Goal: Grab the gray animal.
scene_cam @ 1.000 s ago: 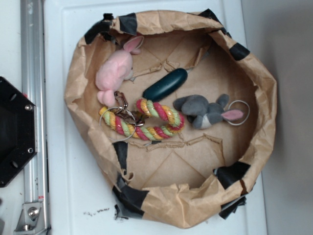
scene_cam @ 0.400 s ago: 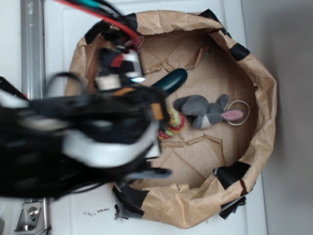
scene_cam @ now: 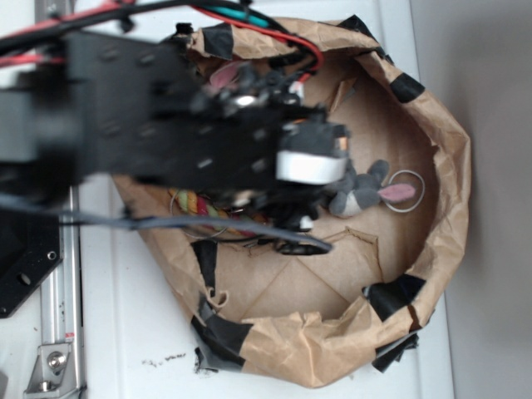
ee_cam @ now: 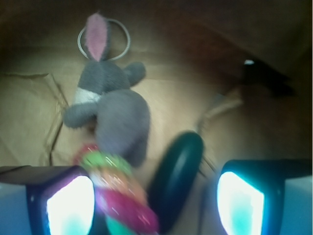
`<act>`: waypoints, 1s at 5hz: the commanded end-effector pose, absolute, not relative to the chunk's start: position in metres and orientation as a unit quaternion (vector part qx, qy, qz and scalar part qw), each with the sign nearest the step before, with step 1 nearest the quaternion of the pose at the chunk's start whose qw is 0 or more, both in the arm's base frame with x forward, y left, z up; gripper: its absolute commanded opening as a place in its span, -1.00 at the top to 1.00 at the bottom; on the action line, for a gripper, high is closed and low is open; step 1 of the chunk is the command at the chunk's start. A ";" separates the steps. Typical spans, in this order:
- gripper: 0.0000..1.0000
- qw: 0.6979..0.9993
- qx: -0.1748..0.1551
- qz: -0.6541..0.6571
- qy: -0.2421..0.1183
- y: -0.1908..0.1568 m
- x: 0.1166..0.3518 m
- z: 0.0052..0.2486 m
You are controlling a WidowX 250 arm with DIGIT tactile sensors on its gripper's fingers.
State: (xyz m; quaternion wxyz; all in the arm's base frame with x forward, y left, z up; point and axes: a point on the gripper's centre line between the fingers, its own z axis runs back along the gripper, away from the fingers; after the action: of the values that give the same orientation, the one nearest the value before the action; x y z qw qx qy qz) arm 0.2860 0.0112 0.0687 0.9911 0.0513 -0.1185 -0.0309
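Observation:
The gray animal (ee_cam: 110,105) is a small gray plush bunny with a pink inner ear and a thin whitish cord loop. It lies on the brown paper ahead of my gripper in the wrist view. In the exterior view only its head, ear and loop show (scene_cam: 366,189); my arm covers the body. My gripper (ee_cam: 154,200) is open and empty, above the colored rope and the dark green oblong, short of the bunny. In the exterior view the gripper (scene_cam: 307,208) is blurred under the arm.
A twisted multicolor rope toy (ee_cam: 122,196) and a dark green oblong object (ee_cam: 178,176) lie between my fingers' line and the bunny. All sit in a crumpled brown paper bowl (scene_cam: 432,249) with black tape. A pink plush bunny's ear (scene_cam: 223,76) peeks out at upper left.
My arm has swung in from the left over the bowl, moving right toward the gray bunny. It now covers the pink bunny, the rope and the green object.

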 end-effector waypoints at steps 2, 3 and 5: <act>-1.00 0.988 -0.054 -0.085 -0.120 -0.049 0.330 0.057; 1.00 0.984 0.039 -0.108 -0.133 -0.046 0.322 0.049; 1.00 0.993 0.013 -0.002 -0.120 -0.025 0.290 0.149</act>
State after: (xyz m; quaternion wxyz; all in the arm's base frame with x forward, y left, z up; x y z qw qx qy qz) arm 0.2816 -0.0197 0.1282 0.9964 0.0159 -0.0822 -0.0146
